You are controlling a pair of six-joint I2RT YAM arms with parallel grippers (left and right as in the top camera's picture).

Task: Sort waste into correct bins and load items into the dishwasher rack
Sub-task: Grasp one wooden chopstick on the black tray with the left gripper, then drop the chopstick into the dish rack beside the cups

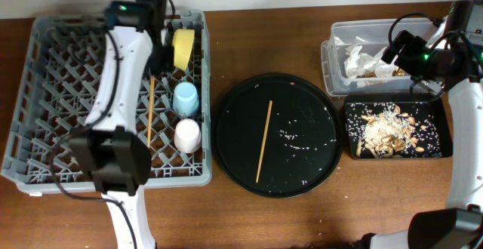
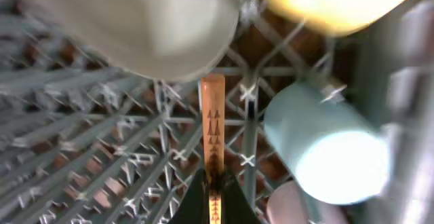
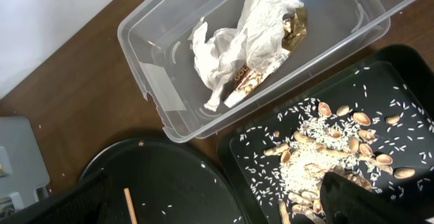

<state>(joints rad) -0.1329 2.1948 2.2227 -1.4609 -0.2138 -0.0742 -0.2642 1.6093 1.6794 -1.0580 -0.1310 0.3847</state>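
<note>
Bowl (image 1: 183, 47), blue cup (image 1: 186, 98), pink cup (image 1: 187, 135), chopstick (image 1: 150, 109) in rack (image 1: 113, 178); second chopstick (image 1: 263, 142) outside.

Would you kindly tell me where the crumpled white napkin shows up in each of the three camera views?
Overhead: the napkin lies in the clear tub at upper right.
Left wrist: not in view; this picture shows the rack.
Right wrist: the napkin is at top centre, inside the same tub.
Shared landmark: the clear tub, next to the shallow black tray in both the overhead and right wrist views.
</note>
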